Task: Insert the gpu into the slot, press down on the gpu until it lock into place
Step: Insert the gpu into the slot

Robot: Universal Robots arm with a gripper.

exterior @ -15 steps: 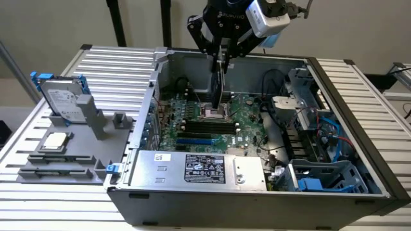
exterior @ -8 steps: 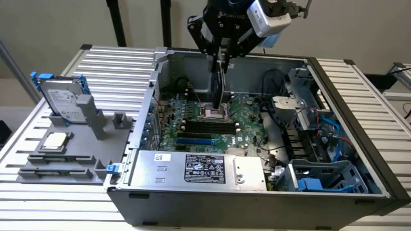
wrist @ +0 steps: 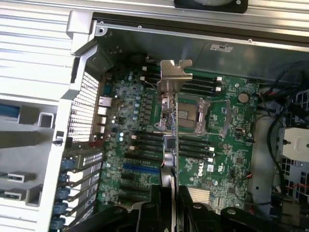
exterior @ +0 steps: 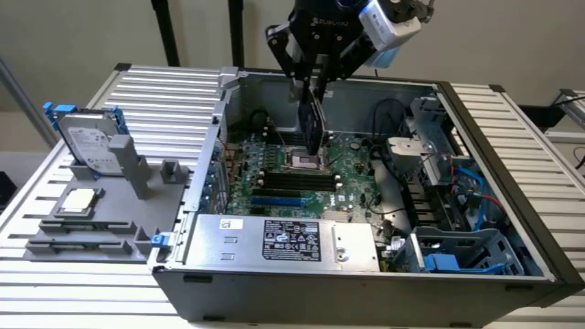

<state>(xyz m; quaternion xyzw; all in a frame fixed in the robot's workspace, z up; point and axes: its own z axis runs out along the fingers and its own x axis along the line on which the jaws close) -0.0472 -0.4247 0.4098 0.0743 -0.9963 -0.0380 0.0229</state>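
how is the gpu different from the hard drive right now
The gpu is black; the hard drive is silver with blue clips. The gpu hangs edge-on in the shut gripper above the motherboard, inside the case; the hard drive stands tilted in the grey rack outside the case, on the exterior view's left, with nothing gripping it. Both are flat, rectangular parts.

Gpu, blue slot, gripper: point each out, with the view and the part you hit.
gpu [exterior: 316, 127]: exterior view, middle of the black card, seen edge-on.
slot [wrist: 141, 167]: wrist view, middle of the blue strip.
gripper [exterior: 313, 86]: exterior view, between the fingertips, where they clamp the gpu's top.
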